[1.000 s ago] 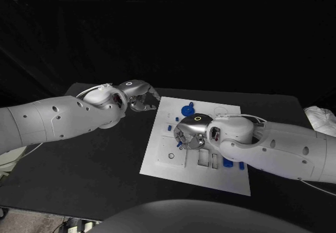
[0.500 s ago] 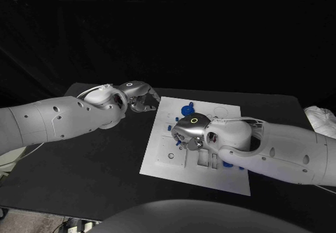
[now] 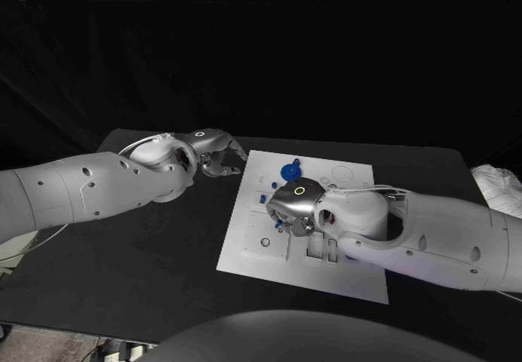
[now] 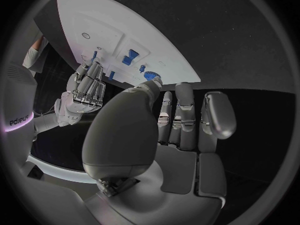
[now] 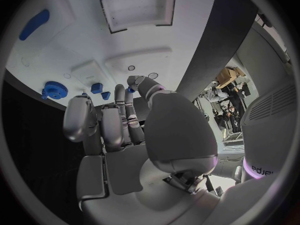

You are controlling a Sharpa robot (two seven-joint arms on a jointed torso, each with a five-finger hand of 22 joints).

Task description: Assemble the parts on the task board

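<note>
The white task board [image 3: 248, 256] lies in the middle of the black table [image 3: 130, 264], its near left part bare apart from a small round hole [image 3: 265, 243] and rectangular slots [image 3: 317, 246]. Over the middle of the board hangs the right hand [image 3: 296, 213], fingers pointing down at the surface; the right wrist view shows its fingers [image 5: 119, 122] bent and close side by side with a small blue part held between them and the thumb, their tips just above small blue parts [image 5: 97, 88]. Farther on, a blue gear [image 3: 292, 171] stands near the far edge of the board. Off the board's far left corner, over the table, the left hand [image 3: 221, 160] hangs with fingers [image 4: 177, 120] loosely curled and nothing in them.
</note>
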